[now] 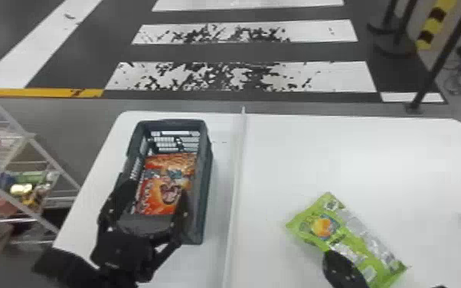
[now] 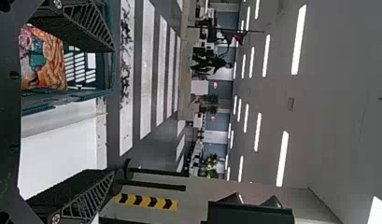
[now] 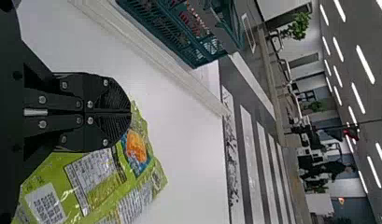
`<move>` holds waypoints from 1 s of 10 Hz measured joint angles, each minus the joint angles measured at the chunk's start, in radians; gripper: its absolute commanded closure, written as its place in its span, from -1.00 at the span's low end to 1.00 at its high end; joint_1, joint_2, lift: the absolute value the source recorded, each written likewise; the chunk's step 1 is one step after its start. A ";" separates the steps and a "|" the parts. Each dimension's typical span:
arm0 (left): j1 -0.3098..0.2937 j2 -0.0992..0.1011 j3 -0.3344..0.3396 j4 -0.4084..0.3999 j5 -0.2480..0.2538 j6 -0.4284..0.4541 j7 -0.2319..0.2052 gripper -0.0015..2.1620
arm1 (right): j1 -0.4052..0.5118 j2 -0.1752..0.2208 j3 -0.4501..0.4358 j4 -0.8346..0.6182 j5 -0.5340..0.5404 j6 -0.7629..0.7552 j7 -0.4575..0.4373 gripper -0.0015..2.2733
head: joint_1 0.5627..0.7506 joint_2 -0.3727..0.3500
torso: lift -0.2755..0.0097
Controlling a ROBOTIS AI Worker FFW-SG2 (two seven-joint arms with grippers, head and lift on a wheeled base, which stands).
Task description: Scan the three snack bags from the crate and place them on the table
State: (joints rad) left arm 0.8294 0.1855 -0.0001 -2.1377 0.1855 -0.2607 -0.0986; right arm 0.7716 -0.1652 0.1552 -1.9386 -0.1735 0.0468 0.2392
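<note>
**Open left gripper (image 1: 155, 187) over the orange bag (image 1: 161, 182); green bag (image 1: 350, 229) on the table (image 1: 337, 153)**

Your left gripper has its fingers wide apart, one toward each long side of the crate (image 1: 207, 168), at the centre-left of the head view. I judge the next pick to be the orange bag. Line up with its width before you lower, and keep both fingers inside the crate walls, or you may catch the rim and drag it. Close on the middle of the bag gently, since film packs like this tend to crumple and slip, then lift straight until it clears the rim.

Your right gripper (image 3: 128, 112) has its fingers together, over the green bag at the lower right of the head view. I see no part of the bag between them (though a thin fold could hide there). If you mean to leave the bag, raise the gripper first, before any sideways move, so that you don't shove it.

The crate holds orange packaging; whether that is one bag or two overlapping, I can't tell. A raised ridge (image 1: 237, 161) runs between crate and green bag, so carry anything high across it. At the left edge of the frame, a wire rack (image 1: 31, 138) holds mixed packets (image 1: 23, 187).
</note>
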 measured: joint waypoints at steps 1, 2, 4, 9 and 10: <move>0.007 0.000 0.002 0.000 0.000 -0.014 -0.003 -0.93 | -0.038 0.004 0.032 0.025 0.017 0.029 -0.010 0.95 | 0.41 0.62 | 0.67; 0.012 0.000 0.006 -0.001 0.000 -0.025 -0.010 -0.93 | -0.067 0.012 0.050 0.035 0.034 0.065 -0.013 0.95 | 0.41 0.68 | 0.67; 0.021 0.000 0.013 -0.002 0.008 -0.037 -0.018 -0.93 | -0.127 0.024 0.080 0.052 0.051 0.145 -0.028 0.95 | 0.41 0.75 | 0.67; 0.038 0.000 0.023 0.016 0.036 -0.110 -0.056 -0.93 | -0.285 0.056 0.106 0.194 0.071 0.243 -0.093 0.95 | 0.41 0.76 | 0.67; 0.039 -0.002 0.023 0.022 0.045 -0.124 -0.074 -0.93 | -0.309 0.060 0.101 0.225 0.072 0.248 -0.114 0.95 | 0.41 0.72 | 0.67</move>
State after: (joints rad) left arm 0.8681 0.1840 0.0230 -2.1154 0.2302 -0.3849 -0.1727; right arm 0.4621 -0.1052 0.2560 -1.7138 -0.1014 0.2950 0.1249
